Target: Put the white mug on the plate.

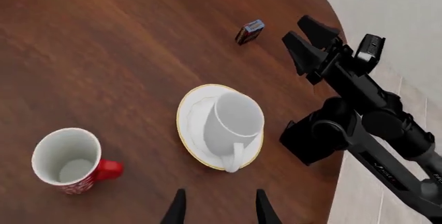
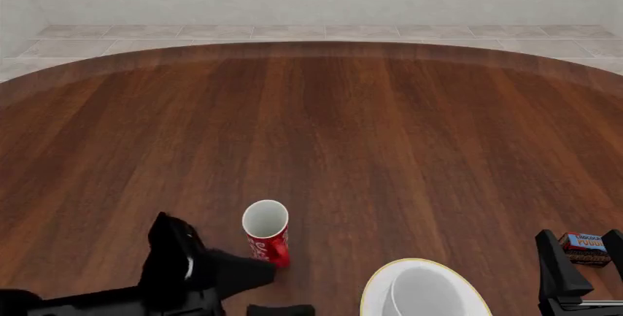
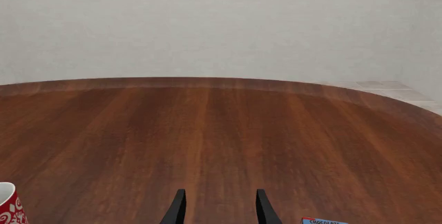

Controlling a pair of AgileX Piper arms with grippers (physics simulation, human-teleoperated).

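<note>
The white mug (image 1: 238, 120) stands upright on the plate (image 1: 186, 131), with its loop handle pointing toward my left gripper (image 1: 220, 193). That gripper hangs open and empty, drawn back from the plate and touching nothing. In the front view the white mug (image 2: 424, 295) and the plate (image 2: 375, 290) sit at the near edge, right of centre. My right gripper (image 1: 305, 36) is open beside the plate, holding nothing. The right wrist view shows its fingers (image 3: 178, 208) apart over bare wood.
A red mug (image 2: 265, 230) with white lettering stands upright left of the plate, also visible as the red mug (image 1: 69, 162). A small chocolate box (image 2: 587, 247) lies at the near right by the right arm. The round wooden table (image 2: 322, 133) stretches far ahead.
</note>
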